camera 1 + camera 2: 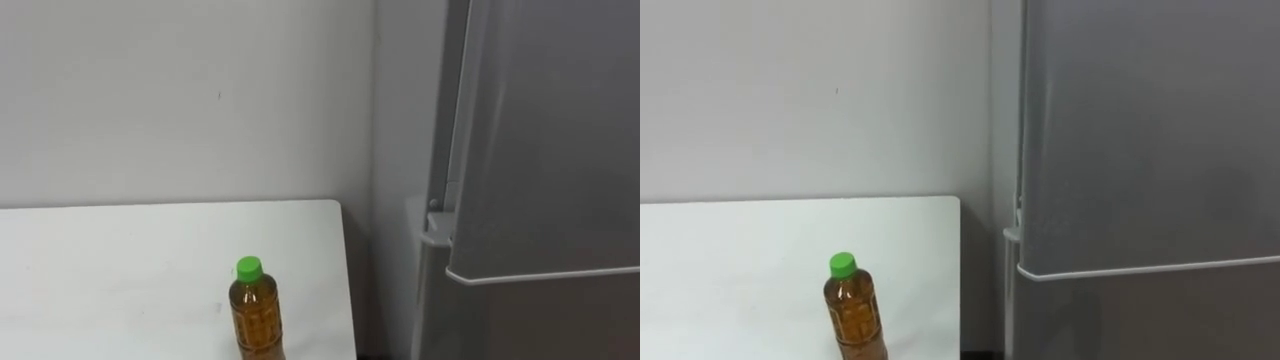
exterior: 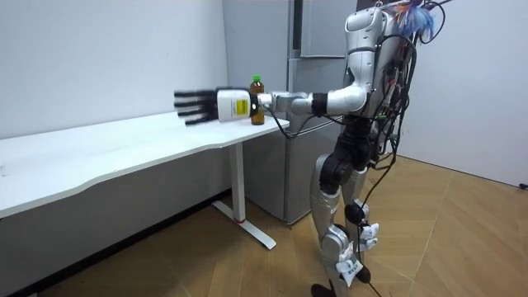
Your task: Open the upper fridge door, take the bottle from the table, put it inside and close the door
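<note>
The amber plastic bottle with a green cap (image 1: pixel 256 318) stood upright, ungrasped, on the white surface (image 1: pixel 110 270) beside the tall grey fridge (image 1: pixel 560 150). My left hand (image 2: pixel 206 106) was moving fast, not yet near it, fingers straight and apart. I judged this the reach, with the next move closing round the bottle.

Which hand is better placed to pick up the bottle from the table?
Left, probably. In the room view the left hand is stretched out over the white table, fingers straight, level with the upright bottle but not yet beside it, so it still has to get there before it can close round it.
</note>
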`<state>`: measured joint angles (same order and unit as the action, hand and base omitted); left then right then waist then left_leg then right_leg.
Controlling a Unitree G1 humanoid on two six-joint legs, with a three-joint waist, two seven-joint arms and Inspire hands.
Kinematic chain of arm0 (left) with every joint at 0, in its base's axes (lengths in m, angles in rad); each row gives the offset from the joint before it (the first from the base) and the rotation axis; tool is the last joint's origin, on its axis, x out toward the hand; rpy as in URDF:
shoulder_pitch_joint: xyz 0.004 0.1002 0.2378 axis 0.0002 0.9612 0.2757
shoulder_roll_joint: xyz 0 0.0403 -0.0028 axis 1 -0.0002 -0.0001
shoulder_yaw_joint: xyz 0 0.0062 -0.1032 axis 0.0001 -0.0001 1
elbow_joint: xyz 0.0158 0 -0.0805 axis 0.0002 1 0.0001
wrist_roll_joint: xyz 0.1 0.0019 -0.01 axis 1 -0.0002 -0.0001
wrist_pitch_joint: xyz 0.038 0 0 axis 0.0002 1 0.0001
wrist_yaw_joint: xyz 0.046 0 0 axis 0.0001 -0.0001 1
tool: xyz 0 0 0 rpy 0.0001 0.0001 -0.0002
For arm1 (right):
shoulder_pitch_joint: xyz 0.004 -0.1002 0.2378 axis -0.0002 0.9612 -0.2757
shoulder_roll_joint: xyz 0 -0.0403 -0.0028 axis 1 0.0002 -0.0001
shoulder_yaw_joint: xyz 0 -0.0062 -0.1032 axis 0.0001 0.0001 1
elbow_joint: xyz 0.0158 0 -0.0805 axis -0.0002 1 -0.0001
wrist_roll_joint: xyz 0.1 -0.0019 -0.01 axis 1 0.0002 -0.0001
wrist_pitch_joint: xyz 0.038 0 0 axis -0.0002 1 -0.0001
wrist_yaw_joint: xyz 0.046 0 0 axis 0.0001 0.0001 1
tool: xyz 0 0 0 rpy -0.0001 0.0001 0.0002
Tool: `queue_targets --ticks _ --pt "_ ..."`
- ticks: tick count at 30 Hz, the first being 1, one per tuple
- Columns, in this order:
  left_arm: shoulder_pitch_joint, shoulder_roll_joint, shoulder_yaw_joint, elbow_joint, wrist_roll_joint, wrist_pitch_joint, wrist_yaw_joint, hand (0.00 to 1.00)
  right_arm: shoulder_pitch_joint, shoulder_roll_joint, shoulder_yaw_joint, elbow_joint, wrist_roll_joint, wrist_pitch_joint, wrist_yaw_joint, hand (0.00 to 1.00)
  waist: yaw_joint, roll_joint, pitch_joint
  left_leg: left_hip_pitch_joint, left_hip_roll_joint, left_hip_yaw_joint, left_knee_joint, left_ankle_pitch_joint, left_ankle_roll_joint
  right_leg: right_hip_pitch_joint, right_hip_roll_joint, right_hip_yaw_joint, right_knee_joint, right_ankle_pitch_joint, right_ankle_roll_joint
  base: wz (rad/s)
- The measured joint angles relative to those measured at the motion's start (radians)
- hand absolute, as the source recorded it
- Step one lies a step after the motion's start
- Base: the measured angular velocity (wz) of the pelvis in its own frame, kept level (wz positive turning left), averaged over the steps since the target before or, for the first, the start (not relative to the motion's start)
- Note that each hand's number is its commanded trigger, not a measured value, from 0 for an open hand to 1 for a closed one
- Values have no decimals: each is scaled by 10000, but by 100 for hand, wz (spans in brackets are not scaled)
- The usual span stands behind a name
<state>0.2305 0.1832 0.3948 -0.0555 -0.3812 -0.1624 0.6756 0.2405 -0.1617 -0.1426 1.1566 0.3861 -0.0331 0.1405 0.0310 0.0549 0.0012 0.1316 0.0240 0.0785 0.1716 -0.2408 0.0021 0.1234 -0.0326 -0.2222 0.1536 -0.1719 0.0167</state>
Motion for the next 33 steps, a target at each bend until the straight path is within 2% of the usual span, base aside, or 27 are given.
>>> queue_targets --ticks 4,7,17,20,27,33 --pt "-242 -1 -1 -1154 26 -1 -102 0 -31 18 8 20 39 -2 -69 0 -40 0 85 -7 7 -31 27 -1 -1 40 11 -29 -30 0 0 2" --pt "-361 -1 -6 -2169 28 -4 -282 0 -115 27 3 58 -81 -2 -60 0 -102 -10 96 -6 -2 -43 40 0 -1 46 2 -27 -30 0 0 0" --pt "-476 -3 -148 -3697 818 0 -1199 0 -335 122 10 138 15 -12 71 0 -532 -63 82 -71 -18 -27 142 0 0 34 -11 10 -50 -24 11 1" --pt "-740 -8 -340 -3948 818 19 -1621 0 -429 132 10 233 13 -11 76 0 -582 -76 72 -85 -14 -22 202 0 0 23 -10 34 -44 -24 10 1" --pt "-1322 -86 -1033 -4653 797 31 -3102 0 -471 135 29 227 -56 -9 368 0 -776 -123 34 -155 -17 -49 276 1 1 44 -17 20 -28 -25 9 1" --pt "-1802 -85 -1950 -4658 761 412 -4638 0 -730 132 71 560 25 6 377 0 -864 -103 39 -173 -18 2 277 2 1 -5 -13 134 -21 -26 9 -2"
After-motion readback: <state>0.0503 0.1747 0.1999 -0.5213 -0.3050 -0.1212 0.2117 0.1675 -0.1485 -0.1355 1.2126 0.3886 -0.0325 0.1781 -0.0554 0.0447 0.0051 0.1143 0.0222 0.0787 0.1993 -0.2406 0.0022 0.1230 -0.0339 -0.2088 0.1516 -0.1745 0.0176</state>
